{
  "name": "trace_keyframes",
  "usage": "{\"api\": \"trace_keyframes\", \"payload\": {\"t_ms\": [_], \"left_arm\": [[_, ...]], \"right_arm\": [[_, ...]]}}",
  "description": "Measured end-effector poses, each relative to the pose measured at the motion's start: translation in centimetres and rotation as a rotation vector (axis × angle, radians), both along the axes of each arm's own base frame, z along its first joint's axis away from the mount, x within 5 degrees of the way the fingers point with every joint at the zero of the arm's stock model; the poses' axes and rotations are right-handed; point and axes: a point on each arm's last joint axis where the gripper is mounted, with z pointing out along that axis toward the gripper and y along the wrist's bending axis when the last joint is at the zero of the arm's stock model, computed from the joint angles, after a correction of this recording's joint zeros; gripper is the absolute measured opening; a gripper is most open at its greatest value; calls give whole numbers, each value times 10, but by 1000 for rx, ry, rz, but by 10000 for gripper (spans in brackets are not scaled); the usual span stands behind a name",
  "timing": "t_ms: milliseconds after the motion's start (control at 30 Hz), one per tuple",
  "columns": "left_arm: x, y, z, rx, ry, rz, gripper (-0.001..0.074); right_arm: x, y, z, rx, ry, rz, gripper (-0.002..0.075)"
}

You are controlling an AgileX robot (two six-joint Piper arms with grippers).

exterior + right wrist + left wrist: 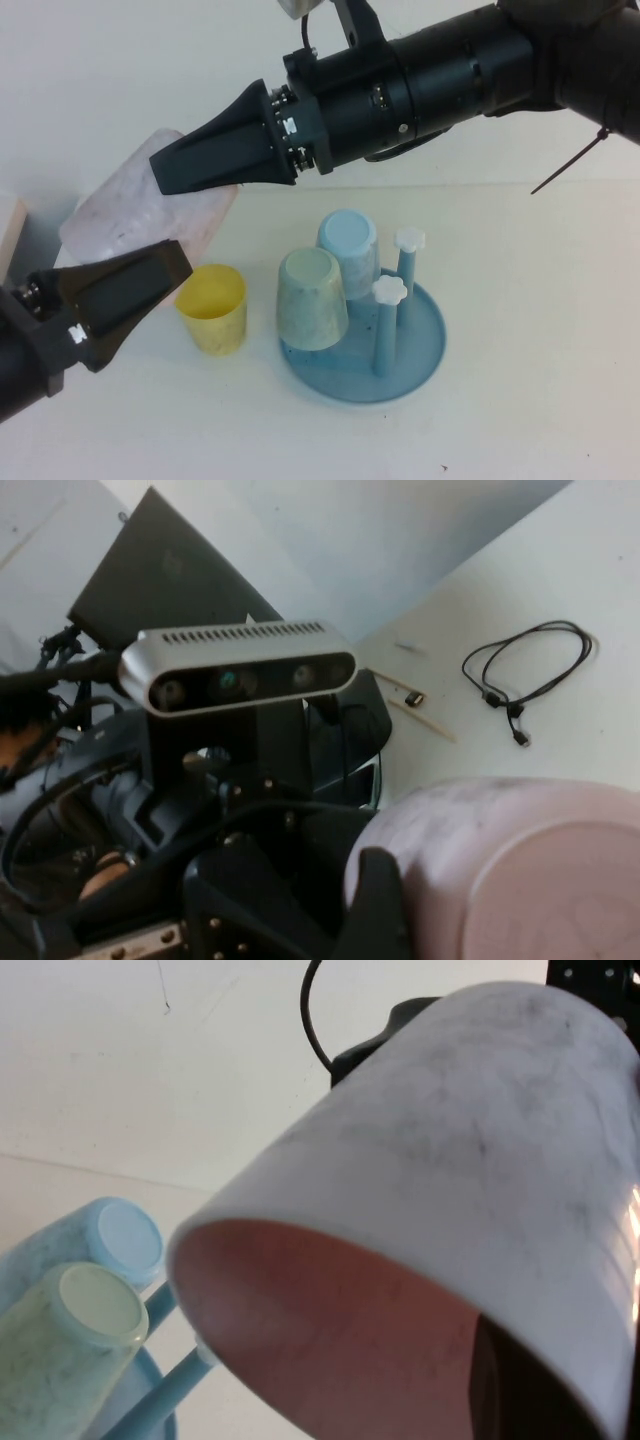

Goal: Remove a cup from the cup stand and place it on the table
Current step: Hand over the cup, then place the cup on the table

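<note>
Pale pink and faintly speckled with grey, the cup [150, 205] is a tapered plastic tumbler with no handle, held tilted in the air, off the stand [420, 345] and to its left, above the yellow cup [213, 307]. In the left wrist view its open mouth [330, 1340] shows a smooth rosy inside and a thin rim, while the outside looks whitish with dark marbled flecks. In the right wrist view its flat round base [560, 890] faces the camera.

The cup lies between the two grippers. The left gripper [125, 285] comes in from the left of the stand, one dark finger under the cup; its fingers are nearly closed, with one inside the cup's mouth. The right gripper [215, 150] reaches from above the stand, its fingers held wide apart by the cup.

On the blue stand a mint cup [312, 298] and a light blue cup [348, 245] sit upside down beside two bare pegs [388, 320]. The table [540, 330] is white.
</note>
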Motion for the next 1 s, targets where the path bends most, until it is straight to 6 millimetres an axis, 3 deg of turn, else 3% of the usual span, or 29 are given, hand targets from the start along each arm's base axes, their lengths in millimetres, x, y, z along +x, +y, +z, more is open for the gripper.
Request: {"api": "trace_keyframes", "payload": {"t_ms": [300,433,633,767,900,1000], "left_arm": [[-1,-1,0,10,-12,-12,125],[-3,-3,2,-5,-15,-52,48],[-8,-6,-1,-16,47,-110,11],[-12,-8,-10,55,109,-151,9],[-12,-4,-14,240,207,-156,8],[-8,2,-9,380,265,-130,8]], "right_arm": [[-1,0,0,14,-33,13,571],[1,0,-2,6,-36,11,633],[21,-27,6,58,23,-53,617],[41,-56,14,75,18,-140,496],[40,-79,29,24,-68,-188,210],[26,-90,44,-63,-186,-198,64]]}}
